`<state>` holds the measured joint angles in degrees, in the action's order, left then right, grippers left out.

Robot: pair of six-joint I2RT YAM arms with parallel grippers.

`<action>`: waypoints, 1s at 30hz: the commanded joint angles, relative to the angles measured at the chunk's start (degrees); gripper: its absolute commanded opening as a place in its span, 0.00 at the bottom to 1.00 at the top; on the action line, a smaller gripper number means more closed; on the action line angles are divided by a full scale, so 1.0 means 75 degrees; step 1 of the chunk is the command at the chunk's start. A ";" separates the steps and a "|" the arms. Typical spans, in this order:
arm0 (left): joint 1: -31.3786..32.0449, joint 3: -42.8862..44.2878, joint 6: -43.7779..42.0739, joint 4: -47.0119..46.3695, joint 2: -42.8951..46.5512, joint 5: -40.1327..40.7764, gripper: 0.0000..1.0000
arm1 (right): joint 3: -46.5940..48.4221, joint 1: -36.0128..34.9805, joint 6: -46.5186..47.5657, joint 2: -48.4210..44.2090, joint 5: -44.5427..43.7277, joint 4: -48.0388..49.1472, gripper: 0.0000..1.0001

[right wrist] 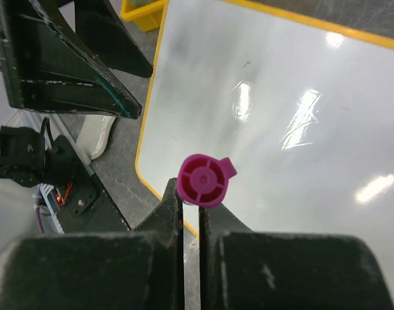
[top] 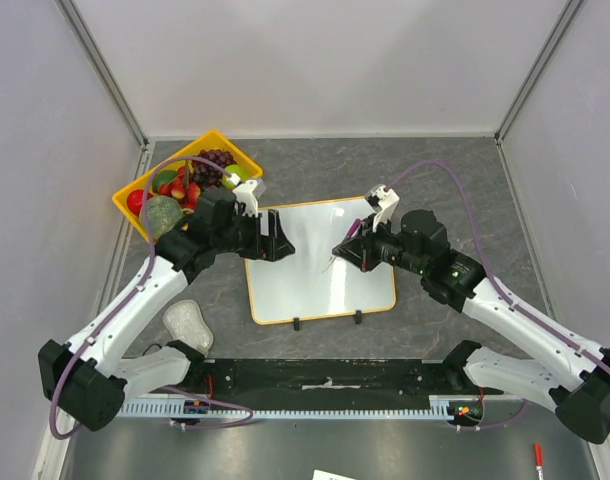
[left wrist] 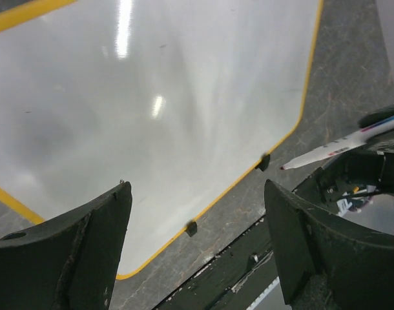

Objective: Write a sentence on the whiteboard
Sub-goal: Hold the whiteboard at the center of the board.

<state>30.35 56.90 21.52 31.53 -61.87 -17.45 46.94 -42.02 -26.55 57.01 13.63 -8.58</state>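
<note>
Fruit tray [top: 235, 147] behind whiteboard's [top: 315, 275] left corner

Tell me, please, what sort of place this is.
Probably a robotics lab test cell: plain grey panel walls box in a tabletop, a left arm and right arm are bolted at its near edge, and staged props lie there: a whiteboard and a yellow tray of fruit.

A robotics lab test cell: plain pale panel walls [top: 315, 60] in aluminium framing enclose a grey counter [top: 465, 170], with two cabled robot arms [top: 135, 300] bolted to a black rail [top: 325, 375] at its near edge.
</note>
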 commanded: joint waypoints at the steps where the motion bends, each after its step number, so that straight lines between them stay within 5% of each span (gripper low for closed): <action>1: -0.0670 0.0229 -0.0478 -0.0173 -0.0118 -0.0180 0.88 | 0.0269 0.0457 -0.0152 0.0074 0.0466 0.1014 0.00; 11: -0.2135 -0.0929 -0.0280 -0.0277 0.1311 -0.0661 0.89 | -0.0527 0.1805 -0.1007 -0.0242 0.2354 0.2467 0.00; 21: -0.2908 -0.2348 0.0646 -0.2233 0.1159 -0.2194 0.88 | -0.1090 0.2297 -0.1288 -0.0722 0.2882 0.2668 0.00; 30: -0.3320 -0.0711 0.0027 -0.1404 0.0281 -0.2806 0.88 | -0.1430 0.2532 -0.1195 -0.1098 0.2917 0.2386 0.00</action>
<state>5.89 43.16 24.53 20.10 -57.23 -35.11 37.34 -23.49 -35.57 49.30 34.33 8.19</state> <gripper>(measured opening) 0.877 0.061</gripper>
